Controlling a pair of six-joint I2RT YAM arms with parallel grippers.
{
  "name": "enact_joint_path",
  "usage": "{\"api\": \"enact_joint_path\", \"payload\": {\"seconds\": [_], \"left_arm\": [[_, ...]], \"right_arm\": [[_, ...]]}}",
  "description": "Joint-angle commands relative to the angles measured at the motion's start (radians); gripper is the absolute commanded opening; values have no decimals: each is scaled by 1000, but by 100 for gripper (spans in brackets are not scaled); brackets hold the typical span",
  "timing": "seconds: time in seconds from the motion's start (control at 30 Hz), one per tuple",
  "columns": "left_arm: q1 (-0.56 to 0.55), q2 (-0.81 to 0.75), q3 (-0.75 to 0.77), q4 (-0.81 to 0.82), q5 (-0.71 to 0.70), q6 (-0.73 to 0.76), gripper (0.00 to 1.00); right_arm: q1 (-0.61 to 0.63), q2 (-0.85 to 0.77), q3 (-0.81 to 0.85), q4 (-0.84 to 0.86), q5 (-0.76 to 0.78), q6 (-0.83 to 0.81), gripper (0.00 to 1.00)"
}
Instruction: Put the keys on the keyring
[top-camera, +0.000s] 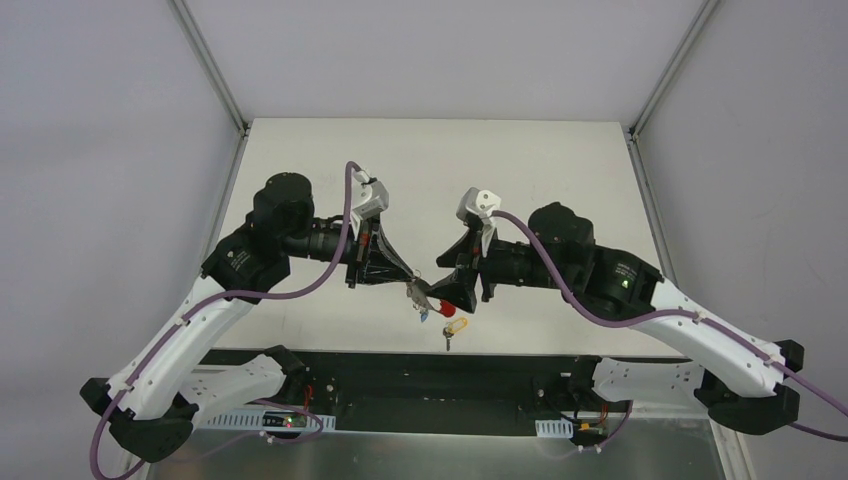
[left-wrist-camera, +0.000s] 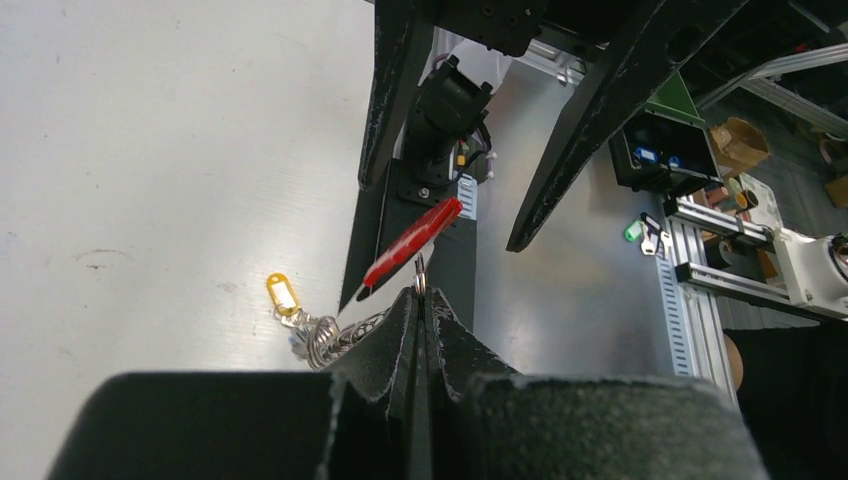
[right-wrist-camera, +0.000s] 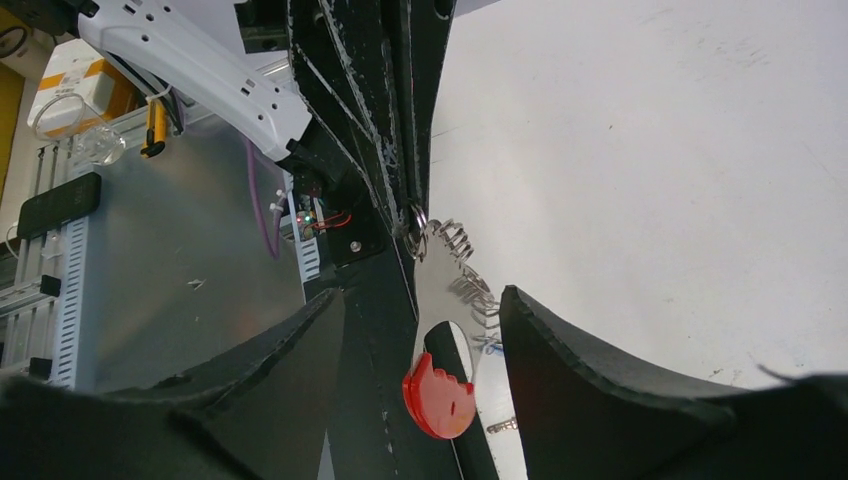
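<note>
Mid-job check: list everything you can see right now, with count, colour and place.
keyring: one, thin silver ring with chain, pinched above the table's near edge.
red-ended metal piece: one, red with a silver part, hanging from the ring between the right gripper's fingers.
blue tag: one, blue, below the ring.
key: one, silver with a yellow head, at the chain's end near the table's front edge; whether it is linked to the chain cannot be told.
table: one, white, under everything.
left gripper: one, black, shut on the keyring.
right gripper: one, black, open, facing the left gripper.
</note>
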Motion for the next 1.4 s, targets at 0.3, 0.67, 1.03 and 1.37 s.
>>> {"api": "enact_joint_path", "payload": {"seconds": [0.3, 0.67, 1.03, 1.37], "left_arm": [[-11, -5, 90, -29, 7, -51, 0], [-11, 11, 123, -82, -42, -47, 0], [-11, 12, 149, -123, -60, -30, 0], [-11, 10, 176, -154, -39, -32, 0]], "right_arm": [[31, 11, -21, -1, 0, 39, 63], [107, 83, -3, -36, 93, 12, 62], [146, 83, -31, -34, 224, -1, 40], [153, 51, -41, -7, 342, 14, 0]]}}
